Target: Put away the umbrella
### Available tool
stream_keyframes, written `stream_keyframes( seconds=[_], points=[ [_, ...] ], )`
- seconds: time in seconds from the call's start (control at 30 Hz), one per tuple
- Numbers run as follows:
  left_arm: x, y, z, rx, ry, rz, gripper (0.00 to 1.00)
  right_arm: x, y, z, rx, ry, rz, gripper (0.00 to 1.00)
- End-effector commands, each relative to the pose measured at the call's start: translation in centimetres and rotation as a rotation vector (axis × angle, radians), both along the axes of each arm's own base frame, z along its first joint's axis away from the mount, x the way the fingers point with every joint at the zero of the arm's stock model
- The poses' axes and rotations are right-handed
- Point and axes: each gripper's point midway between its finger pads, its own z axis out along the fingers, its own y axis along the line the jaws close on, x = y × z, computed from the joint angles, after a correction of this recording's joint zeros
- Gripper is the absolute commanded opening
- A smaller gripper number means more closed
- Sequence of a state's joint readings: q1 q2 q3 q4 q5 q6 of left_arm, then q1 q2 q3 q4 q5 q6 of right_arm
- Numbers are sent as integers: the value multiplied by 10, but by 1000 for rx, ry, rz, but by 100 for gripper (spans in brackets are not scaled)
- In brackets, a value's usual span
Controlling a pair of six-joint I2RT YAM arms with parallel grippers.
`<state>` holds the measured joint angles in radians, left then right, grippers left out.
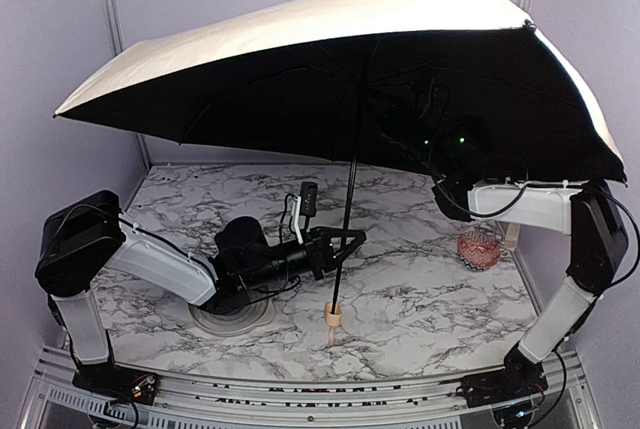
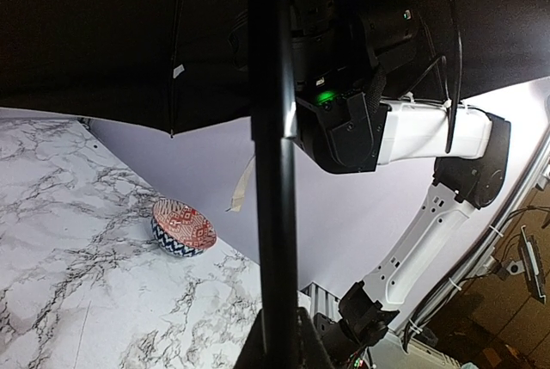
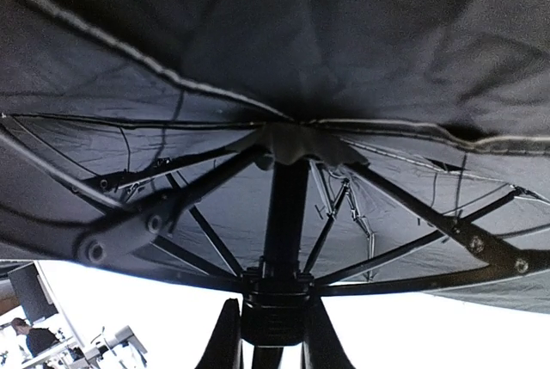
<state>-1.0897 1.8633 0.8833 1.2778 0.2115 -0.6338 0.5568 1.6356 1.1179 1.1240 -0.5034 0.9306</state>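
Note:
The umbrella [image 1: 330, 19] stands open over the table, cream outside and black inside. Its thin black shaft [image 1: 347, 199] runs down to a small tan handle [image 1: 333, 313] just above the marble top. My left gripper [image 1: 345, 242] is shut on the shaft low down; in the left wrist view the shaft [image 2: 273, 128] rises from between the fingers of the left gripper [image 2: 279, 333]. My right arm reaches up under the canopy. In the right wrist view the right gripper [image 3: 271, 313] has closed on the black runner [image 3: 275, 300], where the ribs [image 3: 412, 214] meet.
A small patterned bowl [image 1: 478, 247] sits on the table at the right, near the right arm; it also shows in the left wrist view [image 2: 183, 227]. A flat round disc [image 1: 235, 314] lies under the left arm. Walls close in the back and sides.

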Motion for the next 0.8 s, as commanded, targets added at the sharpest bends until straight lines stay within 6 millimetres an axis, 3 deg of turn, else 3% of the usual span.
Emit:
stream_keyframes(
  seconds=[0.0,0.2,0.3,0.37,0.47,0.57,0.77],
  points=[
    [-16,5,56,-119,-142,-37,0,-3,-10,15,30,-37,-25,0],
    [-17,7,57,-122,-138,-48,0,-11,-12,21,27,-77,-24,0],
    [-20,8,60,-129,-137,-61,0,-24,-17,27,36,-138,-15,39],
    [-18,11,63,-135,-134,-45,0,-23,-20,28,25,-132,-45,53],
    [-4,18,60,-96,-123,65,0,-5,-27,20,-41,-59,-176,58],
    [17,17,43,71,-155,226,0,11,-32,7,-147,-1,-337,60],
    [47,18,16,234,-148,411,0,5,-31,9,-251,-45,-548,67]
  ],
)
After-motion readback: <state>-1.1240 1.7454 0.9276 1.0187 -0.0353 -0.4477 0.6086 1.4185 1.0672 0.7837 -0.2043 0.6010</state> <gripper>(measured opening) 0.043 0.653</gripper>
